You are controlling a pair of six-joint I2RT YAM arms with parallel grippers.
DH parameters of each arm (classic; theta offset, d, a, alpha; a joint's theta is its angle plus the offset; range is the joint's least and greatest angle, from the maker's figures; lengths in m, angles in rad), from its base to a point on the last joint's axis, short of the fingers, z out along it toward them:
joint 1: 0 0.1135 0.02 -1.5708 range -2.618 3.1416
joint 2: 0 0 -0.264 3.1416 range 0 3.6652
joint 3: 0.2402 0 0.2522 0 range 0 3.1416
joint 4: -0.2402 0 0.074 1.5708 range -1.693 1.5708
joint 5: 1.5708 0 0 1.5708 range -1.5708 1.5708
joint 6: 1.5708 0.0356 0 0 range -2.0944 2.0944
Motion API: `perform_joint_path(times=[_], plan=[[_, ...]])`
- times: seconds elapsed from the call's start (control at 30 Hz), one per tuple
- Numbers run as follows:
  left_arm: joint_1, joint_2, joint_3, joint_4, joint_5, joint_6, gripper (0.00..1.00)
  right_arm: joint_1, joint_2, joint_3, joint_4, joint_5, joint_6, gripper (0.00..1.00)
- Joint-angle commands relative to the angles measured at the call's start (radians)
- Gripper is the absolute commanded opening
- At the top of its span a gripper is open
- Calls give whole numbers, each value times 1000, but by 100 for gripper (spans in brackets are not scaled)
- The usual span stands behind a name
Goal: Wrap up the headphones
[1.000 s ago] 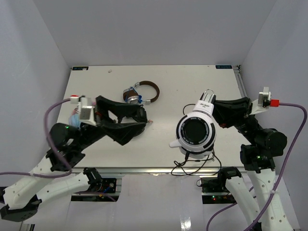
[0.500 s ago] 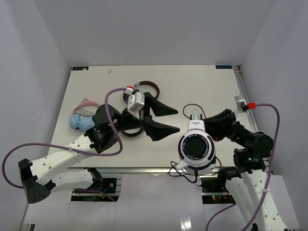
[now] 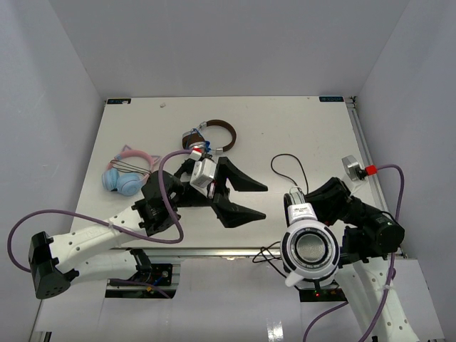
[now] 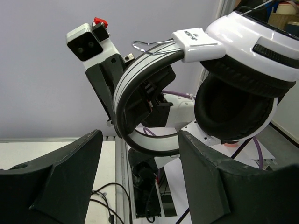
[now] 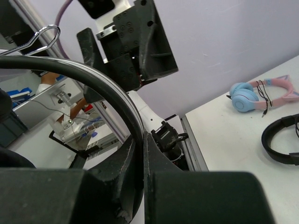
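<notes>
The white headphones (image 3: 309,249) with black ear pads hang over the table's near edge, held by the headband. My right gripper (image 3: 306,201) is shut on that headband (image 5: 96,77), and its jaws (image 5: 142,158) pinch the band between them. The thin black cable (image 3: 286,155) loops on the table behind the headphones and trails off the front edge. My left gripper (image 3: 244,199) is open and empty, just left of the headphones and pointing at them. In the left wrist view the headband (image 4: 140,74) and an ear cup (image 4: 243,65) fill the space above the open gripper (image 4: 140,186).
Brown-banded silver headphones (image 3: 211,137) lie at the back centre. Pink and blue cat-ear headphones (image 3: 127,172) lie at the left. All-black headphones (image 5: 281,140) lie mostly under my left arm. The table's front rail (image 3: 214,251) runs under both arms.
My right gripper has pulled the white headphones toward the near edge and out past it. My left arm has swung right across the table toward them, jaws open.
</notes>
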Motion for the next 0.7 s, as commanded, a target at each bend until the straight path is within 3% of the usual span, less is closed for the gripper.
perform_joint_path(times=[0.0,0.67], plan=[[-48,-2,24,50,-26,-8,76,5,-52,23,73,28,113,8],[-229,219,163,58,-193,197,74,5,-143,20,-129,41,28,8]])
